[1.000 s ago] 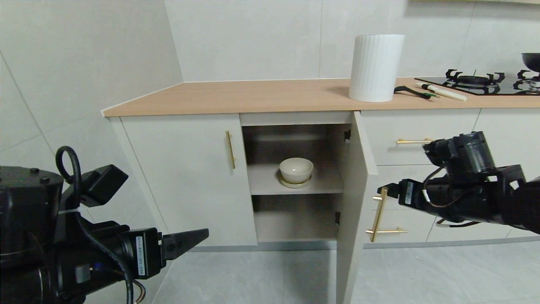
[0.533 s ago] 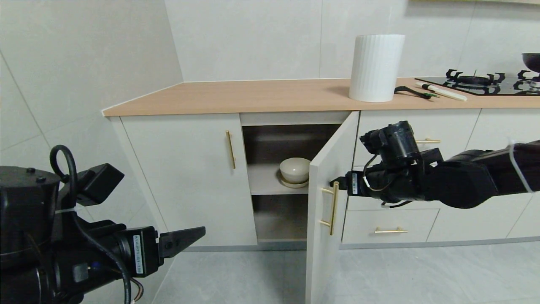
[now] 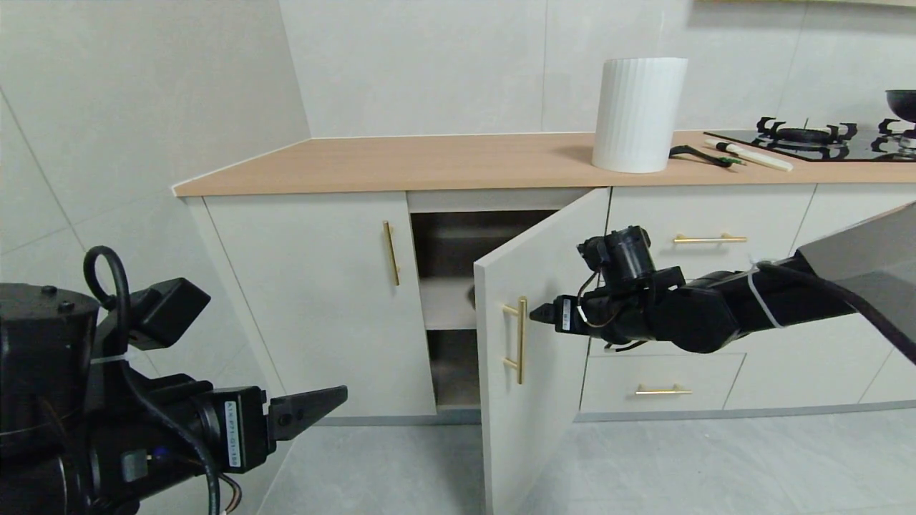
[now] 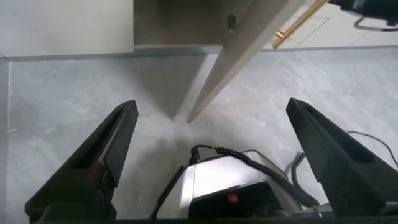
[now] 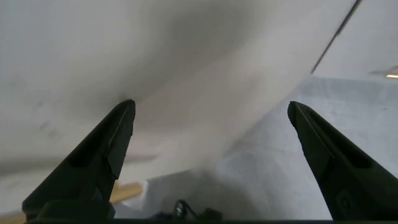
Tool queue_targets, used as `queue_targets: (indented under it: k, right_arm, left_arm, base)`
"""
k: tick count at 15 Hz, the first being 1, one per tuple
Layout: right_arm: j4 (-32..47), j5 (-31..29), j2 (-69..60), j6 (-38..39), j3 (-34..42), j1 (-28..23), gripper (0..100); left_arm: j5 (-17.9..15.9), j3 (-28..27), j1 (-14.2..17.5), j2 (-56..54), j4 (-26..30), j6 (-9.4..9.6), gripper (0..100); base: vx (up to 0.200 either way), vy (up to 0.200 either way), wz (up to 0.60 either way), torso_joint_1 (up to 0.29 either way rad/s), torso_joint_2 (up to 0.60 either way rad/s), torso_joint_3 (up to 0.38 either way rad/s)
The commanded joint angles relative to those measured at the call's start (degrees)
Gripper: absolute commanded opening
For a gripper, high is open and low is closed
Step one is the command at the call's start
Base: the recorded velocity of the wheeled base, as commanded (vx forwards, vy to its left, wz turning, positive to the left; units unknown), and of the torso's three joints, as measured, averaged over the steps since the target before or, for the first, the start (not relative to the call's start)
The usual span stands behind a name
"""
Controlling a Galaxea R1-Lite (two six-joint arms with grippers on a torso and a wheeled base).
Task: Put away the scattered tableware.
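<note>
The cabinet door [image 3: 544, 286] with a gold handle [image 3: 519, 340] stands half shut in front of the shelf [image 3: 444, 304]. It hides the bowl that sat there. My right gripper [image 3: 538, 313] is at the door's outer face, just beside the handle, and its fingers [image 5: 93, 162] are open against the pale panel. Low at the left, over the floor, my left gripper [image 3: 318, 404] hangs open with nothing between its fingers [image 4: 93, 162]. The door's lower corner [image 4: 205, 106] lies beyond it.
On the wooden counter [image 3: 429, 161] stand a tall white ribbed cylinder [image 3: 637, 114] and a few long utensils [image 3: 730, 156], next to a gas hob [image 3: 816, 139]. Drawers with gold handles [image 3: 665, 379] lie right of the cabinet, and a shut door [image 3: 322, 300] to its left.
My right arm has swung leftward, pushing the cabinet door from wide open to about half shut. The bowl on the shelf has gone out of sight behind it. The left arm barely moved.
</note>
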Motion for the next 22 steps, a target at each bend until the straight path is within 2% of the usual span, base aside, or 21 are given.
queue_targets:
  k: [1,5,10,17,22]
  right_arm:
    - [-2.1,0.0,2.2,0.7,-0.2,0.1,100]
    - [-4.5,-0.3,4.5,2.3,-1.1,0.1,100]
    - [-4.5,-0.3,5.8,5.2,-3.1,0.1,100]
    - [-4.6,-0.4,6.2,10.6,-5.9,0.1,100]
    - [-4.5,-2.2,9.5,16.6,-12.4,-1.1,100]
  left_arm:
    - [-0.1,0.1,-0.1,0.1,-0.1,0.02,100]
    - [0.0,0.7,-0.1,0.4,0.3,1.77,100]
    - [-0.2,0.7,-0.1,0.7,0.3,1.77,100]
    - [-0.2,0.6,-0.1,1.2,0.1,1.77,100]
    - [-0.2,0.7,-0.1,1.5,0.1,1.77,100]
  base:
    - [0.000,0.000,0.00,0.000,0.00,0.000]
    - [0.050,0.000,0.00,-0.001,0.00,-0.001]
    - [0.200,0.000,0.00,0.000,0.01,0.001]
    - [0.000,0.000,0.00,0.000,0.00,0.000]
    - [0.000,0.000,0.00,0.000,0.00,0.000]
